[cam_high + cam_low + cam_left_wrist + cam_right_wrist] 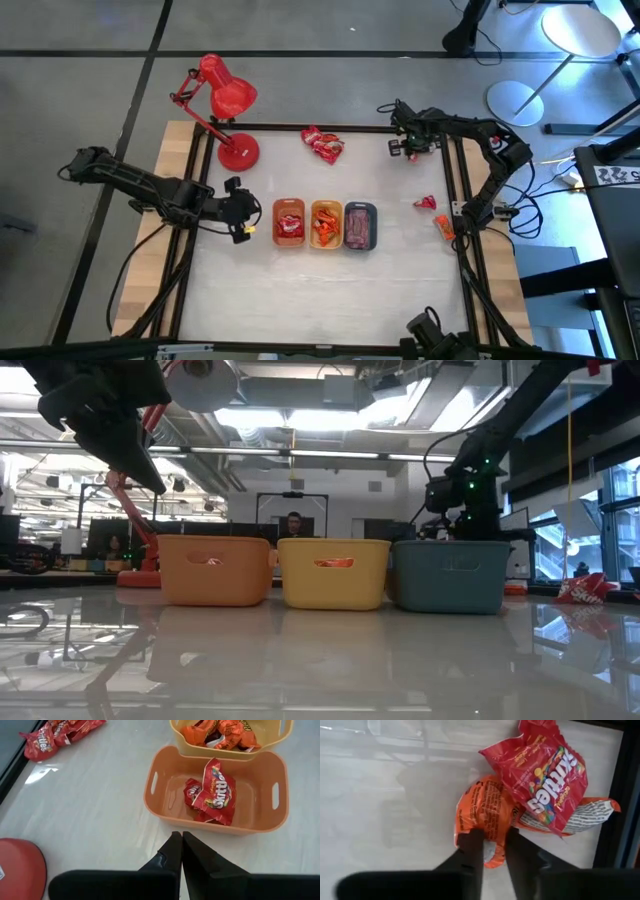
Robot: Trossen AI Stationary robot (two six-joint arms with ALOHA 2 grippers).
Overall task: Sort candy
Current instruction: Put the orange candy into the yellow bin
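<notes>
Right gripper [492,851] pinched an orange candy packet [485,817] at the table's right edge, a red packet [545,775] overlapping it. Left gripper [181,845] hovered, fingers together, beside the orange tray [165,805]. More candy [323,145] lay far back.

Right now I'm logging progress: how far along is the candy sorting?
Partway: all three trays hold candy. In hand: the right claw pinches an orange packet beside a Skittles packet. Left: a red pile at the far edge, those two, and two more packets by the right edge.

The high view looks straight down on the whole table [250,290]; the low view faces level across it. Both share the three trays [325,225] at centre frame; wrist views sit close.
</notes>
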